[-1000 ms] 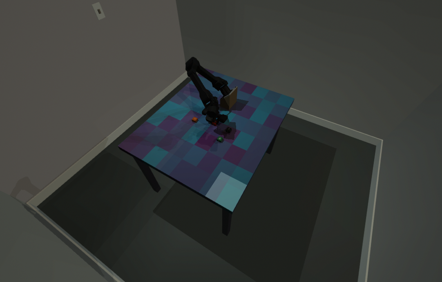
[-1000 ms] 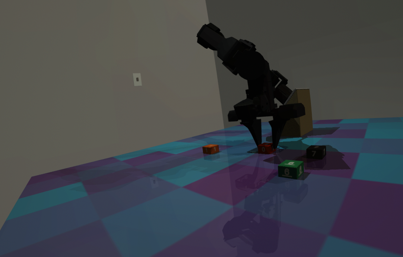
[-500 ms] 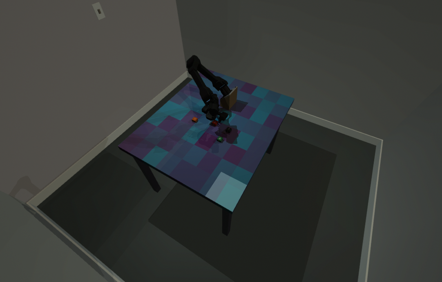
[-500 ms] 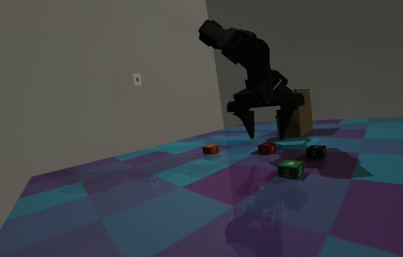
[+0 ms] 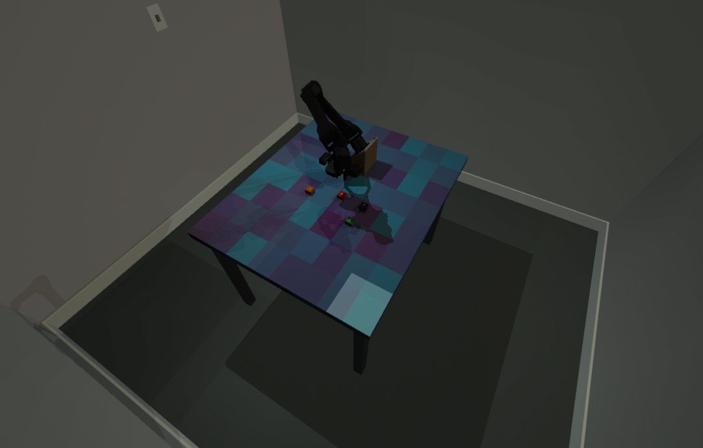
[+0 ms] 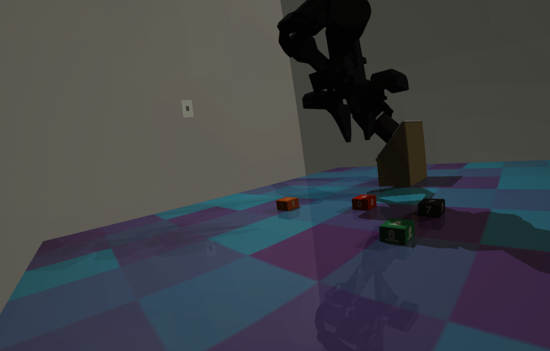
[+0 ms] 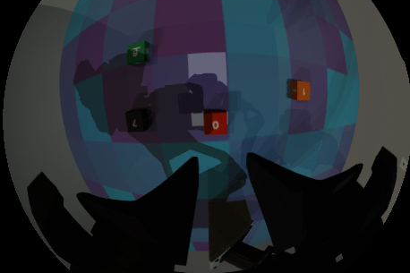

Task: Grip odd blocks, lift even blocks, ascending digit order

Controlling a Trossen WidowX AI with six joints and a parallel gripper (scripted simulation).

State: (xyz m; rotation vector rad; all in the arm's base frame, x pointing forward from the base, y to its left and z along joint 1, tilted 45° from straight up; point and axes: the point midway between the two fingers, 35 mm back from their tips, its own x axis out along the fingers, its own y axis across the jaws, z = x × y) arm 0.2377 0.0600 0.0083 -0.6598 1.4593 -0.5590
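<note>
The red block shows 0 and rests on the table. The orange block shows 1 and lies to its left in the top and exterior views. The green block shows 6 and is nearest to the exterior view. The black block shows 7 and lies right of the red one in the top and exterior views. My gripper is raised above the table, partly open, with nothing between its fingertips.
A tan, slant-topped box stands on the table behind the blocks, close to the arm. The arm's shadow falls around the black block. A light switch is on the wall.
</note>
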